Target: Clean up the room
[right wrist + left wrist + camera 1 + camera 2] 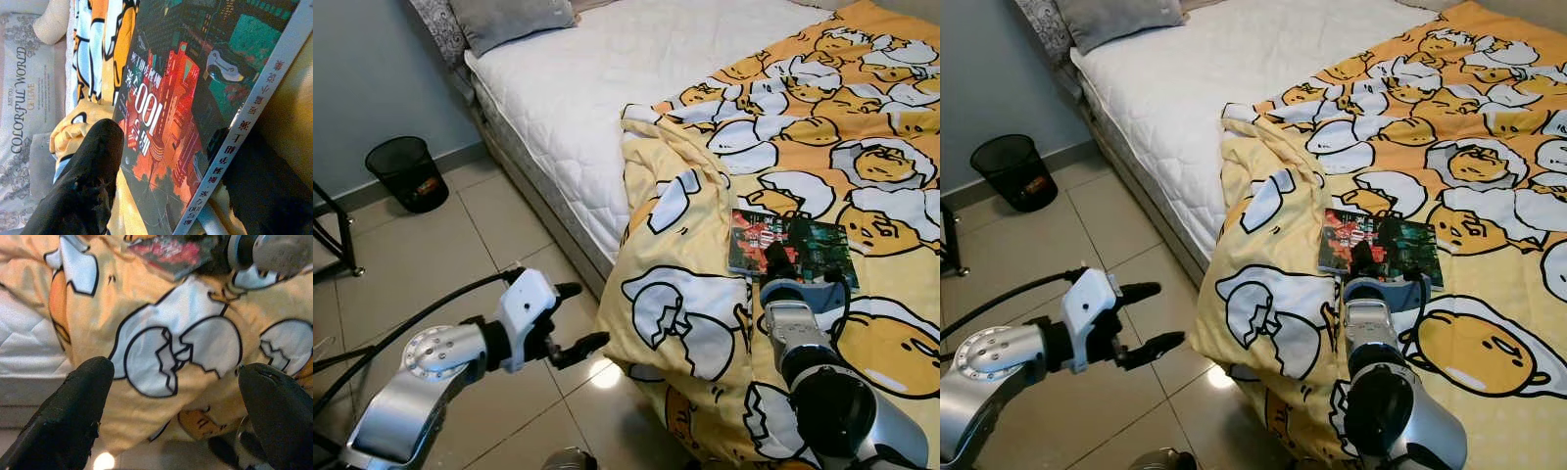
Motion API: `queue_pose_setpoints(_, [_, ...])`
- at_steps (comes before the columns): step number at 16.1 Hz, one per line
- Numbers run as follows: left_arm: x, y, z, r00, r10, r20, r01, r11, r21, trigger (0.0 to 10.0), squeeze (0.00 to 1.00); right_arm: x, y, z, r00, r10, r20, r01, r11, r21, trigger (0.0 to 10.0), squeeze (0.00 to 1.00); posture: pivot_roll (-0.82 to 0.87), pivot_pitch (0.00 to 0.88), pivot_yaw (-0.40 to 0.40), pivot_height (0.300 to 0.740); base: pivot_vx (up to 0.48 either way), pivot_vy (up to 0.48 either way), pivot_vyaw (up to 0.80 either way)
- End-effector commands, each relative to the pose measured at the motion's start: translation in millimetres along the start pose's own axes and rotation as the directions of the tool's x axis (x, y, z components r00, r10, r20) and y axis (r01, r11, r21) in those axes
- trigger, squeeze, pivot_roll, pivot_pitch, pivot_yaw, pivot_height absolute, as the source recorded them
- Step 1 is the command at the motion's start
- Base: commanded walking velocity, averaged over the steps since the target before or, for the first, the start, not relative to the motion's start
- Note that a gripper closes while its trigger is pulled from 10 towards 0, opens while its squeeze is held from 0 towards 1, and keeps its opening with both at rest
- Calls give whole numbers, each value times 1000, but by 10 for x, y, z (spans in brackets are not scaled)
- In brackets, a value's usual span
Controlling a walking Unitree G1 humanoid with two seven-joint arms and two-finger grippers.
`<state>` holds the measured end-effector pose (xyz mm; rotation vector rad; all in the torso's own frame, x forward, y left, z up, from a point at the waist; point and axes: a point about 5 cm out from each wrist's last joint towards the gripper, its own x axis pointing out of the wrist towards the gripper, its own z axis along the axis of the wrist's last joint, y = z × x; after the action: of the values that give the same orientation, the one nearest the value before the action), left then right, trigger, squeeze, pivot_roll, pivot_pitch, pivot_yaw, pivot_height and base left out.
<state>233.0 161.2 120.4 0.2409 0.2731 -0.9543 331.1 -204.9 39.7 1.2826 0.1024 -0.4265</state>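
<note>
A book (808,253) with a dark red and teal cover lies flat on the yellow egg-print duvet (862,117) near the bed's side edge. My right gripper (786,245) is at the book's near edge, open. In the right wrist view one finger (93,171) lies over the cover (186,88) and the other sits past the white spine. My left gripper (582,316) hangs open over the tiled floor, left of the duvet corner (161,357) that droops off the bed, holding nothing.
White quilted mattress (597,88) with a grey pillow (509,20) at its head. A black mesh waste bin (408,173) stands by the blue wall. A black frame leg (342,240) is at the far left. Open tiled floor (440,264) lies beside the bed.
</note>
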Motion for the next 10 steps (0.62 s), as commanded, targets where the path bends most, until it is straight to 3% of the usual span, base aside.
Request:
queue_pose_setpoints(1, [6, -17, 51, 1000, -25, 19, 25, 1000, -9, 10000, 765, 21, 70, -9, 1000, 19, 4, -19, 1000, 8, 0, 0, 175, 107, 79, 740, 0, 0, 0])
queue_pose_setpoints(5, [51, -44, 60, 998, -57, 23, 58, 998, -16, 10000, 761, 24, 78, -22, 1000, 12, -14, -13, 998, -56, 0, 0, 166, 85, 79, 740, 0, 0, 0])
queue_pose_setpoints(10, [99, -33, 64, 998, -63, 26, 64, 998, -11, 10000, 765, 19, 50, -20, 1000, -5, -13, 4, 999, -51, 0, 0, 159, 57, 68, 740, 0, 0, 0])
